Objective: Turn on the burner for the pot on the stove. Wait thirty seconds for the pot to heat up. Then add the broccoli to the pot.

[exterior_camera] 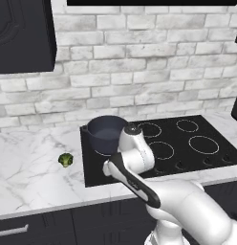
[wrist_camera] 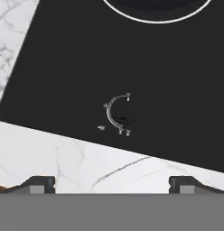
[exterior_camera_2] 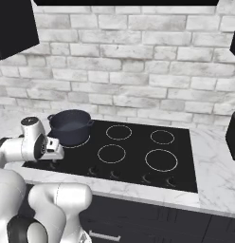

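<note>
The dark blue-grey pot (exterior_camera: 107, 134) stands on the back left ring of the black glass stove (exterior_camera_2: 133, 142). A white burner ring (wrist_camera: 156, 20) runs round its base. On the marble to the left of the stove lies the small green broccoli (exterior_camera: 66, 160). My gripper (wrist_camera: 111, 184) hangs open over the stove's front left corner, looking down at a small black knob (wrist_camera: 123, 113) with white marks around it. Its two fingertips (wrist_camera: 41, 184) stand wide apart with nothing between them. The hand (exterior_camera_2: 52, 148) is just in front of the pot.
Four more white rings (exterior_camera_2: 161, 160) with no pot mark the stove's middle and right. Several other knobs (exterior_camera_2: 147, 179) line its front edge. A brick wall rises behind, with dark cabinets (exterior_camera: 22, 33) above. The marble counter (exterior_camera: 29, 177) stretches left of the stove.
</note>
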Robot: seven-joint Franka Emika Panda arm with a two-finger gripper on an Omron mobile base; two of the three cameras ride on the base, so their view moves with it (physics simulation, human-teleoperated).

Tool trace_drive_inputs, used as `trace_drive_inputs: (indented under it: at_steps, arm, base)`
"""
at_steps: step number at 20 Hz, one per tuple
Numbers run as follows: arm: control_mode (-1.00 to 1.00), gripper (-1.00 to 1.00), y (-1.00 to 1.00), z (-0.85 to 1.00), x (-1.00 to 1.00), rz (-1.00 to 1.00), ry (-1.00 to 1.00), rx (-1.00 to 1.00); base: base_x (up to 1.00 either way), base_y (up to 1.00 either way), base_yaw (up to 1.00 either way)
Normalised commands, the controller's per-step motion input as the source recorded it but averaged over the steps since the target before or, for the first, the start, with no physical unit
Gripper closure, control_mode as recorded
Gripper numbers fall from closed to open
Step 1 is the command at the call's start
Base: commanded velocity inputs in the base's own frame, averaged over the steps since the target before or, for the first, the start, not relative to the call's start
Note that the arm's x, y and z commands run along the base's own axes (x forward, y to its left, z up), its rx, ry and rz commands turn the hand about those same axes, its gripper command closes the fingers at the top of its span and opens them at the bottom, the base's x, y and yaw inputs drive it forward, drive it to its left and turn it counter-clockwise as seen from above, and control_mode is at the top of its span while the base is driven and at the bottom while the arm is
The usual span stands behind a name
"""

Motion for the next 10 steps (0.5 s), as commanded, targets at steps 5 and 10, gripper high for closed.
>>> trace_drive_inputs:
  at_steps: [5,10]
  arm:
    - [-1.0,-1.0,0.0,-0.15,0.23,0.0,0.0,0.0]
    - [-1.0,-1.0,0.0,-0.15,0.31,0.0,0.0,0.0]
  base:
    - [0.0,0.0,0.0]
    - [0.0,0.0,0.0]
